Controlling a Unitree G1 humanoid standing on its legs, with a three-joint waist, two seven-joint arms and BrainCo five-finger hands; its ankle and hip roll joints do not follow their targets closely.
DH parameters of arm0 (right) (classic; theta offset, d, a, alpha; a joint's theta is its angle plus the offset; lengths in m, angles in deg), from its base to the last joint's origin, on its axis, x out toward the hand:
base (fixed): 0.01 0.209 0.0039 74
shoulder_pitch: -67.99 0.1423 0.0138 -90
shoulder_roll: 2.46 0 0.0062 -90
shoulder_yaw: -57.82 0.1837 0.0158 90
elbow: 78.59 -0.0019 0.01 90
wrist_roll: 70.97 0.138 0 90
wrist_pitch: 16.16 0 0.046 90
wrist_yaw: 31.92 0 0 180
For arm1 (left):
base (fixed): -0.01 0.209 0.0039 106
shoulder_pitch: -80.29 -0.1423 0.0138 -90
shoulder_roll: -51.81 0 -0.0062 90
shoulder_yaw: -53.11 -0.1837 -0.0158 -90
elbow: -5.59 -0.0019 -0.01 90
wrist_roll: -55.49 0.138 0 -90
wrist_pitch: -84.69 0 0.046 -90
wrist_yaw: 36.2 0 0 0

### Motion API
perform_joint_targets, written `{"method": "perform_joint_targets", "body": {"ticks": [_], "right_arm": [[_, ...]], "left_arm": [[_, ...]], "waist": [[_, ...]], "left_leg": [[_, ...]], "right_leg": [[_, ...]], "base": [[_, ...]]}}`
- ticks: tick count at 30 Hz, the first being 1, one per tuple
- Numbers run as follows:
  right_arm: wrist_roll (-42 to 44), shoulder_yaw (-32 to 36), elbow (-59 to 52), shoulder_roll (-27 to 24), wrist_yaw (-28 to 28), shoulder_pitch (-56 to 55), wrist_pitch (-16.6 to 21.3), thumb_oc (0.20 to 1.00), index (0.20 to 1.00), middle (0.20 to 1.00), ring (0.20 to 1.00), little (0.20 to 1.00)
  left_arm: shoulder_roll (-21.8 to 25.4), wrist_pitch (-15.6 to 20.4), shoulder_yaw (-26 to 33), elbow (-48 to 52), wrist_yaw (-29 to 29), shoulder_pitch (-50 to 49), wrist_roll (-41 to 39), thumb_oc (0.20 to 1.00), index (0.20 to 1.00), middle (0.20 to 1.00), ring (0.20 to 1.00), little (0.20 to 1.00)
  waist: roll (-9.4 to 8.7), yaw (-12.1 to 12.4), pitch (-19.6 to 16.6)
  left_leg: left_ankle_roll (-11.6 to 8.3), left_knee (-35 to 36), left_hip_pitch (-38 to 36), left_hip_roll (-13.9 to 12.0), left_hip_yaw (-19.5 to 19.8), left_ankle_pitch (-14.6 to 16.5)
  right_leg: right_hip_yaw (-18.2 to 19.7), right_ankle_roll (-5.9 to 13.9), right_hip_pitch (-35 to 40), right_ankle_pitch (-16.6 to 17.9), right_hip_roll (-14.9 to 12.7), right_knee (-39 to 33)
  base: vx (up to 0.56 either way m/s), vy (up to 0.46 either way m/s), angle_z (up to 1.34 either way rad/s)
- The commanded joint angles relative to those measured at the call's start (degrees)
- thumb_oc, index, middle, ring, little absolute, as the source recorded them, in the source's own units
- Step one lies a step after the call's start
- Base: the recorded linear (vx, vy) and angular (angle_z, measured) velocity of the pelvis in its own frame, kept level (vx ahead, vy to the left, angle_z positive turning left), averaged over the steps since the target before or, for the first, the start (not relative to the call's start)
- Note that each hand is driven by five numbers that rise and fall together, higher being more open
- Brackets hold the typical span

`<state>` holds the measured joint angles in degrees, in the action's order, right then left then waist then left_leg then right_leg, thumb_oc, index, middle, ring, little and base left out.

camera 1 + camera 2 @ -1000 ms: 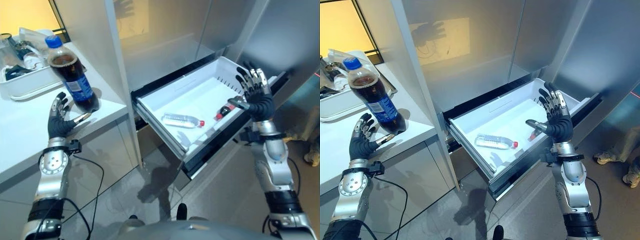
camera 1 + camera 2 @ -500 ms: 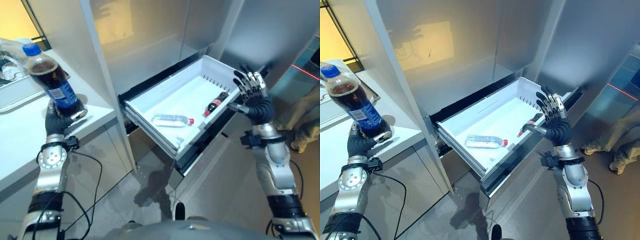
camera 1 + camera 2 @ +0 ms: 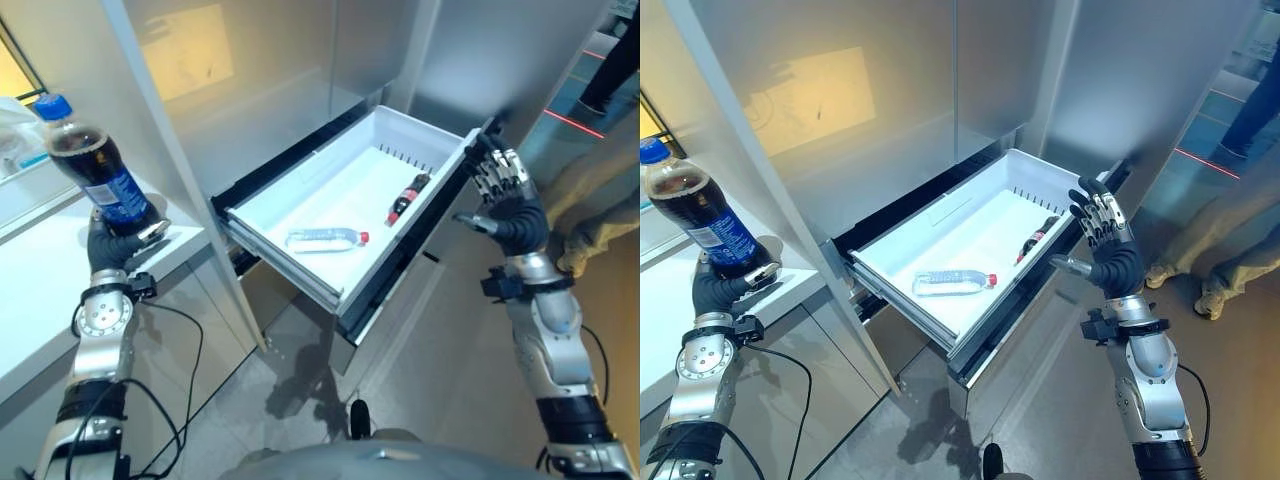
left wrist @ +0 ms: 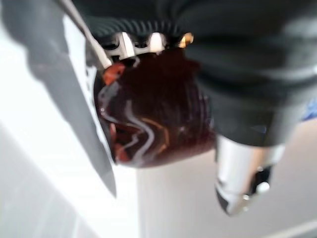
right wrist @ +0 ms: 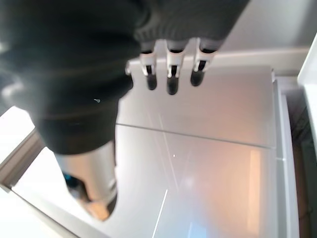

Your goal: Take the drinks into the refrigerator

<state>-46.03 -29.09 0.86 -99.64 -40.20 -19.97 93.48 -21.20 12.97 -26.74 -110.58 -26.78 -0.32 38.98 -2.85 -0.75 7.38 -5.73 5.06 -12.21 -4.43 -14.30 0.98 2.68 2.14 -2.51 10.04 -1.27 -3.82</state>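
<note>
My left hand (image 3: 112, 245) is nearest, at the edge of the white countertop (image 3: 40, 300). Its fingers are still spread, just starting to close round the lower body of the large clear plastic bottle of dark cola with a blue cap and blue label (image 3: 95, 175), which stands upright in the open hand. In the left wrist view the ribbed dark base of the bottle (image 4: 151, 121) sits against my fingertips (image 4: 123, 45).

Handling judgement: the bottle looks nearly full, so expect it to be heavy and top-loaded. The wall is smooth plastic and may slip or flex under pressure. A hold at or just below the label would carry it more steadily than a hold at the base. Keep it upright in transit.

My right hand (image 3: 1108, 250) is raised beside the front corner of the drawer, apart from it, fingers straight and spread, holding nothing.

Further out, the white plastic refrigerator drawer (image 3: 300, 285) is pulled open. Two drinks lie on their sides in it: a small clear water bottle with a red cap (image 3: 322, 238) near the front, and a small dark cola bottle with a red label (image 3: 404, 195) toward the back. The bare floor behind them should take the large bottle laid flat.

Behind the drawer stand the grey refrigerator panels (image 3: 900, 70).
</note>
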Motion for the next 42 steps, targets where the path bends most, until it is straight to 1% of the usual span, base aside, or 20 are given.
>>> {"method": "perform_joint_targets", "body": {"ticks": [1, 6, 15, 19, 21, 22, 23, 24, 25, 27, 28, 29, 33, 35, 38, 41, 42], "right_arm": [[2.07, 1.74, -6.51, -0.60, -0.38, 2.13, 2.08, 1.000, 1.000, 1.000, 1.000, 1.000], [1.88, 1.84, -6.64, -0.14, -0.42, 1.96, 2.27, 1.000, 1.000, 1.000, 1.000, 1.000], [1.57, 2.06, -6.42, 0.51, -0.57, 0.82, 2.39, 1.000, 1.000, 1.000, 1.000, 1.000], [1.60, 2.59, -6.27, 1.08, -0.56, 0.31, 2.49, 1.000, 1.000, 1.000, 1.000, 1.000], [1.19, 2.98, -6.19, 1.45, -0.31, 0.15, 2.58, 1.000, 1.000, 1.000, 1.000, 1.000], [1.17, 2.95, -6.20, 1.44, -0.31, 0.13, 2.57, 1.000, 1.000, 1.000, 1.000, 1.000], [0.74, 3.29, -5.96, 1.62, -0.02, 0.04, 2.58, 1.000, 1.000, 1.000, 1.000, 1.000], [0.73, 3.26, -5.95, 1.60, -0.02, 0.02, 2.59, 1.000, 1.000, 1.000, 1.000, 1.000], [0.39, 3.77, -5.72, 1.67, 0.04, -0.10, 2.57, 1.000, 1.000, 1.000, 1.000, 1.000], [0.32, 3.92, -5.66, 1.69, 0.08, -0.07, 2.61, 1.000, 1.000, 1.000, 1.000, 1.000], [0.01, 4.50, -5.39, 1.89, 0.21, -0.09, 2.73, 1.000, 1.000, 1.000, 1.000, 1.000], [0.01, 4.46, -5.38, 1.86, 0.20, -0.12, 2.75, 1.000, 1.000, 1.000, 1.000, 1.000], [-0.78, 5.78, -5.07, 1.79, 0.21, -0.43, 2.78, 1.000, 1.000, 1.000, 1.000, 1.000], [-1.08, 6.31, -4.78, 1.72, 0.06, -0.59, 2.84, 1.000, 1.000, 1.000, 1.000, 1.000], [-1.35, 7.11, -4.62, 1.58, -0.19, -0.74, 2.97, 1.000, 1.000, 1.000, 1.000, 1.000], [-1.25, 7.78, -4.07, 1.29, -0.39, -0.63, 3.12, 1.000, 1.000, 1.000, 1.000, 1.000], [-1.24, 7.80, -4.04, 1.27, -0.41, -0.63, 3.14, 1.000, 1.000, 1.000, 1.000, 1.000]], "left_arm": [[2.65, 3.07, -1.21, -2.05, -1.01, 7.38, 0.85, 0.200, 0.200, 0.200, 0.200, 0.200], [2.06, 3.50, -1.12, -1.38, -0.89, 7.36, 0.49, 0.200, 0.200, 0.200, 0.200, 0.200], [0.64, 4.24, -0.07, -0.43, -0.42, 6.10, 0.09, 0.200, 0.200, 0.200, 0.200, 0.200], [-0.81, 4.94, 0.67, 2.49, -0.69, 4.50, -0.67, 0.200, 0.200, 0.200, 0.200, 0.200], [-1.84, 5.66, 1.51, 6.06, -1.14, 2.86, -1.56, 0.200, 0.200, 0.200, 0.200, 0.200], [-1.88, 5.60, 1.58, 6.23, -1.17, 2.71, -1.58, 0.200, 0.200, 0.200, 0.200, 0.200], [-2.76, 6.06, 2.40, 8.85, -1.35, 1.25, -1.96, 0.200, 0.200, 0.200, 0.200, 0.200], [-2.82, 5.99, 2.47, 9.03, -1.36, 1.10, -1.95, 0.200, 0.200, 0.200, 0.200, 0.200], [-3.76, 6.58, 3.15, 11.97, -2.26, -0.62, -2.73, 0.200, 0.200, 0.200, 0.200, 0.200], [-4.35, 6.71, 3.58, 13.69, -2.71, -1.67, -3.05, 0.200, 0.200, 0.200, 0.200, 0.200], [-5.23, 7.20, 4.28, 16.84, -3.78, -3.54, -3.85, 0.200, 0.200, 0.200, 0.200, 0.200], [-5.30, 7.09, 4.36, 17.06, -3.82, -3.73, -3.87, 0.200, 0.200, 0.200, 0.200, 0.200], [-7.16, 7.92, 5.63, 23.97, -7.93, -7.64, -7.28, 0.200, 0.200, 0.200, 0.200, 0.200], [-8.26, 8.00, 5.74, 28.16, -11.70, -9.71, -11.27, 0.200, 0.200, 0.200, 0.200, 0.200], [-9.88, 7.81, 5.89, 32.81, -15.87, -11.88, -16.29, 0.200, 0.200, 0.200, 0.200, 0.200], [-11.05, 7.47, 5.45, 36.71, -19.89, -13.05, -21.10, 0.200, 0.200, 0.200, 0.200, 0.200], [-11.07, 7.42, 5.47, 36.80, -19.98, -13.12, -21.19, 0.200, 0.200, 0.200, 0.200, 0.200]], "waist": [[1.25, -1.48, 1.11], [1.23, -1.68, 1.05], [1.19, -1.40, 0.83], [1.26, -1.00, 0.84], [1.25, -0.49, 0.96], [1.26, -0.54, 0.94], [1.15, -0.07, 1.05], [1.17, -0.13, 1.03], [1.07, 0.41, 1.19], [1.02, 0.58, 1.22], [0.91, 1.08, 1.42], [0.92, 1.01, 1.38], [0.61, 2.01, 1.60], [0.41, 2.38, 1.66], [0.26, 2.92, 1.70], [0.03, 3.60, 1.74], [0.04, 3.58, 1.74]], "left_leg": [[4.76, -7.14, 1.40, 2.25, 1.39, 8.37], [4.91, -7.57, 1.42, 2.32, 0.46, 8.68], [5.00, -7.11, 1.09, 2.38, -0.26, 8.62], [5.05, -6.26, 0.72, 2.44, 0.01, 8.29], [5.07, -5.64, 0.58, 2.41, 0.44, 8.07], [5.07, -5.61, 0.55, 2.42, 0.47, 8.04], [5.13, -5.28, 0.49, 2.47, 0.91, 7.97], [5.13, -5.25, 0.46, 2.48, 0.95, 7.95], [5.15, -5.09, 0.54, 2.52, 1.45, 7.89], [5.19, -5.05, 0.61, 2.53, 1.80, 7.86], [5.26, -4.99, 0.79, 2.50, 2.24, 7.80], [5.27, -5.00, 0.79, 2.51, 2.29, 7.79], [5.34, -4.82, 1.10, 2.57, 3.30, 7.76], [5.45, -4.88, 1.28, 2.60, 3.95, 7.80], [5.55, -4.87, 1.49, 2.67, 4.67, 7.78], [5.69, -4.79, 1.66, 2.77, 5.60, 7.73], [5.69, -4.78, 1.66, 2.78, 5.65, 7.71]], "right_leg": [[1.50, 4.05, 1.71, -9.66, -1.53, 9.58], [2.58, 4.14, 1.19, -9.43, -1.32, 9.66], [3.18, 4.14, 1.32, -9.32, -1.03, 9.31], [2.85, 4.19, 1.59, -9.21, -1.08, 8.93], [2.28, 4.19, 1.79, -9.17, -1.31, 8.70], [2.25, 4.19, 1.82, -9.17, -1.33, 8.68], [1.84, 4.17, 2.05, -9.19, -1.42, 8.55], [1.80, 4.17, 2.08, -9.19, -1.43, 8.54], [1.18, 4.13, 2.24, -9.22, -1.56, 8.42], [0.83, 4.09, 2.38, -9.25, -1.68, 8.30], [0.45, 4.02, 2.55, -9.28, -1.86, 8.19], [0.40, 4.02, 2.58, -9.28, -1.88, 8.17], [-0.67, 3.91, 2.90, -9.37, -2.22, 8.04], [-1.37, 3.90, 3.10, -9.49, -2.45, 8.04], [-2.10, 3.89, 3.33, -9.53, -2.76, 7.93], [-2.97, 3.84, 3.69, -9.63, -3.13, 7.91], [-3.01, 3.84, 3.72, -9.63, -3.15, 7.89]], "base": [[-0.01, 0.009, -0.15], [-0.01, 0.005, -0.12], [0.00, 0.000, 0.00], [0.00, 0.000, 0.00], [0.00, 0.000, 0.00], [0.00, 0.000, 0.00], [0.00, 0.000, 0.00], [0.00, 0.000, 0.00], [0.00, 0.000, 0.00], [0.00, -0.014, 0.05], [-0.01, -0.015, 0.05], [0.00, -0.016, 0.04], [0.01, -0.012, 0.07], [0.00, -0.015, 0.17], [0.00, -0.010, 0.11], [0.00, -0.008, 0.15], [0.00, -0.006, 0.16]]}}
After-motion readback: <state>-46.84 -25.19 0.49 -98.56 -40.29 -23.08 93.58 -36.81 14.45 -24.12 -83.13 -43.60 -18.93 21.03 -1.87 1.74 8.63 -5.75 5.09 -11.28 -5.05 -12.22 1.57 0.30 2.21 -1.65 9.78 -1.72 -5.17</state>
